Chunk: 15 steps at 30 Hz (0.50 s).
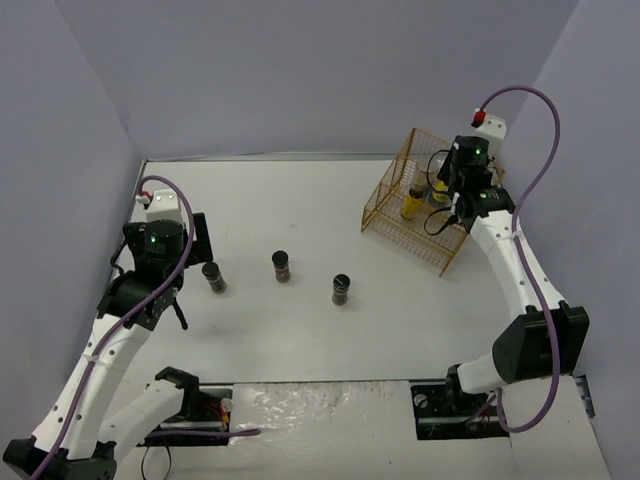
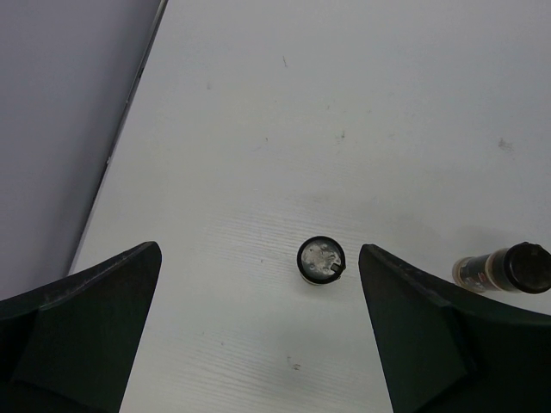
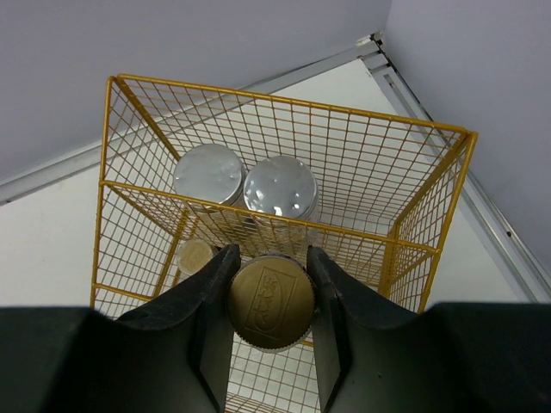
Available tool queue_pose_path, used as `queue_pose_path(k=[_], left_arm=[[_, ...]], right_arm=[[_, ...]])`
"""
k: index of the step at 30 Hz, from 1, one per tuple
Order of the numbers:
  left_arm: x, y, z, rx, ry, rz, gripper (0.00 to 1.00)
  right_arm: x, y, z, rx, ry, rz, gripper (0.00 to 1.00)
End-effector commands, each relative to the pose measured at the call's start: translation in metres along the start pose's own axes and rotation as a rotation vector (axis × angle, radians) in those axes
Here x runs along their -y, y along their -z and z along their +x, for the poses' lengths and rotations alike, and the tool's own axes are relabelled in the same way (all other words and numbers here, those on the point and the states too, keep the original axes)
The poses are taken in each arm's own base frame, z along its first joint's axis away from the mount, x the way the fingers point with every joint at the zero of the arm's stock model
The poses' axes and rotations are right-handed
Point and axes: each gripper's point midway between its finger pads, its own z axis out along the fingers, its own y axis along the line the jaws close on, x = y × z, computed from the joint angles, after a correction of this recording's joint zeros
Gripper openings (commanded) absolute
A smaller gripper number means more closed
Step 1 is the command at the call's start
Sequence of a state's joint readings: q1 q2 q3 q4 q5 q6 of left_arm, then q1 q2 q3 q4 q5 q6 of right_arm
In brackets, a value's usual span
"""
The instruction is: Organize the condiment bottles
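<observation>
Three short dark black-capped jars stand on the white table: left (image 1: 213,277), middle (image 1: 282,266) and right (image 1: 341,290). My left gripper (image 1: 166,250) hovers open above the left jar (image 2: 321,259), which sits between the fingers (image 2: 258,249), nearer the right one. The middle jar (image 2: 506,268) shows at the right edge. My right gripper (image 3: 271,255) is shut on a brown-capped yellow jar (image 3: 270,301) above the gold wire rack (image 3: 284,95). The second brown-capped jar (image 3: 195,255) stands to its left. Two silver-lidded jars (image 3: 207,174) (image 3: 280,186) stand behind.
The rack (image 1: 425,200) stands at the table's far right, near the right wall, with my right gripper (image 1: 444,196) over it. The left wall (image 2: 60,129) runs close beside my left gripper. Cables and mounts lie along the near edge.
</observation>
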<state>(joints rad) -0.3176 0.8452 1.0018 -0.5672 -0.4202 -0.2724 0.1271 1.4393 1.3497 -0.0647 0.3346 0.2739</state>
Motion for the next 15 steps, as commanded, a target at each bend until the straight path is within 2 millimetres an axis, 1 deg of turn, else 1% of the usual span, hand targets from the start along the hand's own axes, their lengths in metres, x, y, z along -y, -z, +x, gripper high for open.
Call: queue_pose_path(k=[1,3,8,10,12,15], left_arm=[[-0.003,0.005,-0.025,0.084,0.036,-0.006,0.97],[-0.003,0.005,-0.025,0.085,0.037,-0.006,0.97],[-0.002,0.005,-0.025,0.085,0.037,-0.003,0.97],[-0.002,0.005,-0.025,0.083,0.036,-0.002,0.97],[-0.002,0.004,-0.024,0.081,0.035,-0.002,0.97],[-0.001,0.003,-0.023,0.078,0.033,-0.001,0.97]], right_arm=[[-0.001,-0.011,-0.033,0.137,-0.082,-0.001,0.00],[0.001,-0.020,-0.023,0.116,-0.072,0.011,0.00],[-0.001,-0.038,0.009,0.053,-0.049,0.013,0.00],[-0.001,-0.046,0.026,0.019,-0.038,0.013,0.00],[-0.001,-0.051,0.041,-0.006,-0.027,0.014,0.00],[0.002,-0.057,0.055,-0.021,-0.023,0.022,0.00]])
